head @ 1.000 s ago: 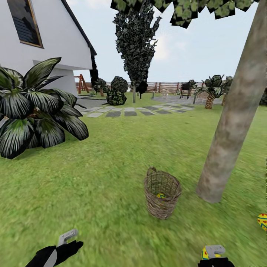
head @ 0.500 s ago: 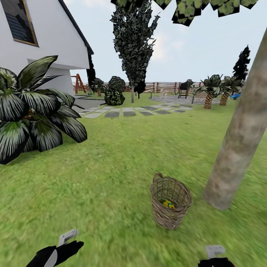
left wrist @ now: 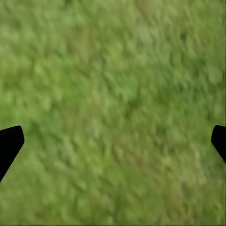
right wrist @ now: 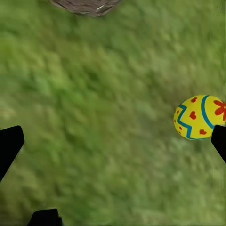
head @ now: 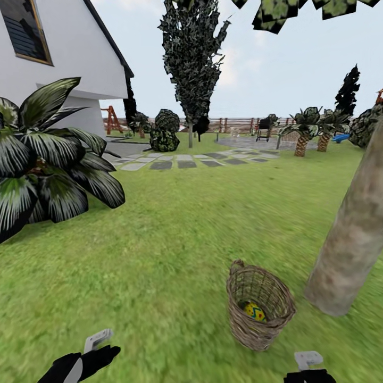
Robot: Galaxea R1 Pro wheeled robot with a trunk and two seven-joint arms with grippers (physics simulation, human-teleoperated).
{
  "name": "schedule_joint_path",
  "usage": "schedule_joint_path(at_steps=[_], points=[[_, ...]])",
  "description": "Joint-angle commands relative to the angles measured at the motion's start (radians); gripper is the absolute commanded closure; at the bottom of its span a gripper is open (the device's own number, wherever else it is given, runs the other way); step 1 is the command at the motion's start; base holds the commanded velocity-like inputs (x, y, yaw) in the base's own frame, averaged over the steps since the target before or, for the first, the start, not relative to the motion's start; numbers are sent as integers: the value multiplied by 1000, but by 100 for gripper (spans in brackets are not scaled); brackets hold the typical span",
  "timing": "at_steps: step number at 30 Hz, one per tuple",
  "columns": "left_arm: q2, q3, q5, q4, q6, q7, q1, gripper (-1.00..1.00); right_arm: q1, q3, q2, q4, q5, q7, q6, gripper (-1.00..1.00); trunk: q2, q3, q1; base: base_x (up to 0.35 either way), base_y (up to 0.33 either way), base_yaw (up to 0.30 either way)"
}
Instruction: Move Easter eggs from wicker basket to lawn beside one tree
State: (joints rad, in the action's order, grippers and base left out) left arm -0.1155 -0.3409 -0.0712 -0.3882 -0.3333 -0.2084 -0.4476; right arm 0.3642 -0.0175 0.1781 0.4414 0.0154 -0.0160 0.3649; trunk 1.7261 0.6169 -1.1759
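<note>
Left gripper [left wrist: 113, 141]: its two black fingertips sit far apart at the picture's edges – spread wide, with nothing between them but grass.
Right gripper [right wrist: 113, 141]: its black fingertips are spread wide too, holding nothing.
Loose egg: a small yellow egg with blue zigzag bands and red spots [right wrist: 197, 117] lies on the grass just beside one right fingertip; I cannot tell if they touch.
Egg in the basket: another yellow egg with blue and green marks [head: 254, 311] lies down inside the basket.
Basket: the brown woven wicker basket [head: 266, 332] stands upright on the grass, just ahead of the right arm, with a small loop handle at its rim.
Tree: a thick grey-brown mottled trunk [head: 348, 244] rises near the basket, on its right – they stand apart.
Lawn: the wide green grass [head: 175, 234] runs under both grippers.
Further off: a big dark spiky-leaved plant [head: 45, 159] by the white house [head: 69, 64], grey paving slabs [head: 186, 159], and a brown slat fence [head: 234, 125].
</note>
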Motion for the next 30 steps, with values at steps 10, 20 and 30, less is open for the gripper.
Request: schedule_joint_path(at_steps=[10, 20, 30], points=[[2, -6, -8, 4, -8, -3, 0, -100, 0, -4, 0, 2, 2, -1, 6, -100, 0, 5, -1, 341, 98, -247], [2, -6, -9, 9, -7, -3, 0, -100, 0, -4, 0, 2, 1, -4, 5, -100, 0, 6, -1, 341, 97, -37], [3, -4, -9, 9, -7, -3, 0, -100, 0, -4, 0, 2, 1, -4, 5, -100, 0, 6, -1, 341, 97, 0]])
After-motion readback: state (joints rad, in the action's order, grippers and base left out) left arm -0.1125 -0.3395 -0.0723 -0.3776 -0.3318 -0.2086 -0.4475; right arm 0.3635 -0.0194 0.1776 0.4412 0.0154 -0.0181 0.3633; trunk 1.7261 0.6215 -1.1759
